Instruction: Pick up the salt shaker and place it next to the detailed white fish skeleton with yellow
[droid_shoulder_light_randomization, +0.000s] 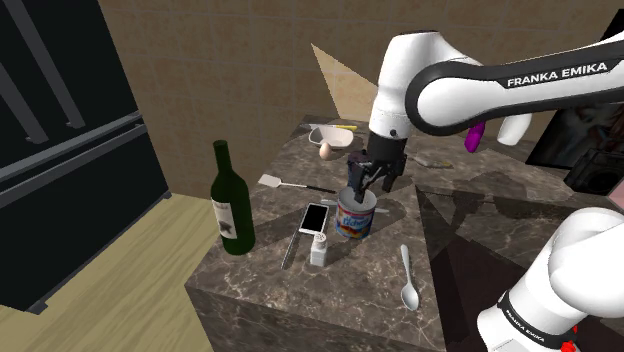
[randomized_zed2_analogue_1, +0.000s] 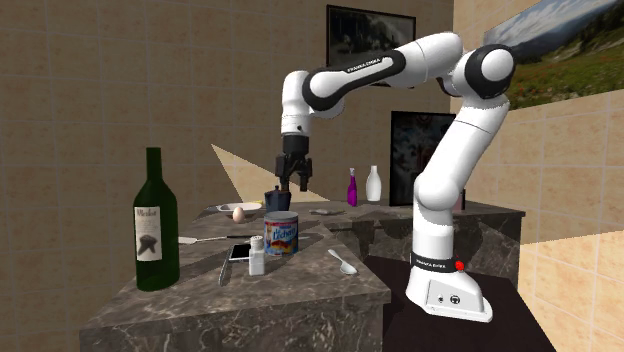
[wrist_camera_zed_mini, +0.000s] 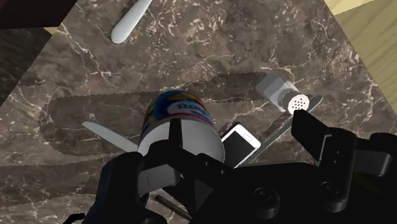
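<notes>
The salt shaker is a small pale grey bottle with a perforated white cap, upright near the counter's front. In the wrist view the shaker stands just past one fingertip. My black gripper hangs open and holds nothing, directly over a printed tin can. The shaker stands apart from the gripper, beside the can. The white fish skeleton with yellow lies at the counter's far end, by an egg.
On the dark marble counter are a green wine bottle, a white phone, a knife, a spatula and a spoon. Purple and white bottles stand behind.
</notes>
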